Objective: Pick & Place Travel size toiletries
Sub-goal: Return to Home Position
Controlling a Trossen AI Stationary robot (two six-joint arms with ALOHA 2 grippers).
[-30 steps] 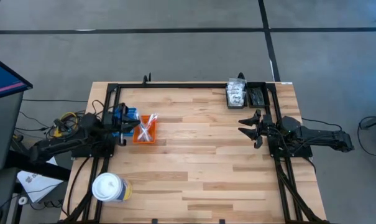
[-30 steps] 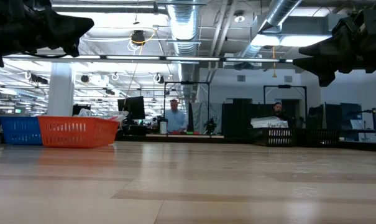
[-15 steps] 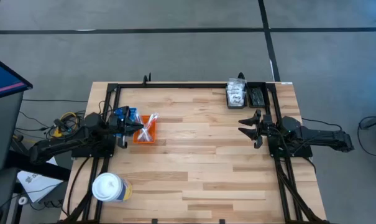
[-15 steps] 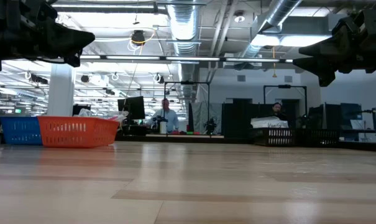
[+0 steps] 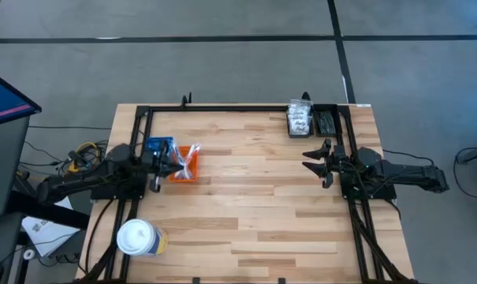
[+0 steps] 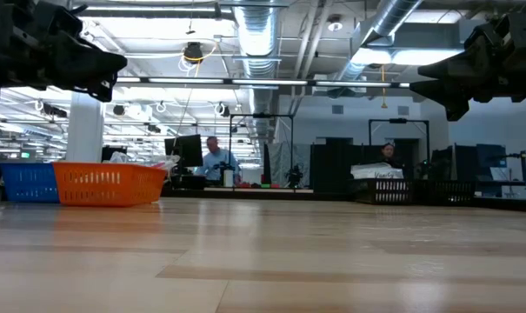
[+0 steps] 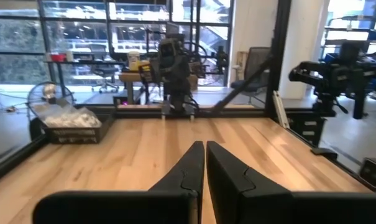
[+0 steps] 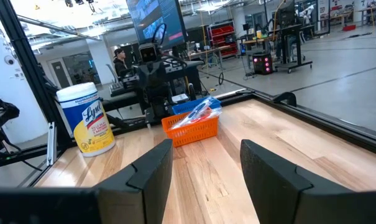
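my empty left gripper (image 5: 177, 162), fingers pressed together, may knock the orange ribbed plastic basket (image 6: 106, 184) beside it; the right gripper (image 5: 305, 159) hangs partly open, empty.

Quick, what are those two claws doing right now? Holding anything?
Left gripper: jaws closed, holding nothing.
Right gripper: jaws open, holding nothing.

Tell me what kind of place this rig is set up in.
Most likely a robotics lab in an open, industrial-style hall. Exposed ceiling ducts run overhead, a person works at desks with monitors beyond the wooden table, and the table stands on a bare grey floor marked with dark lines.
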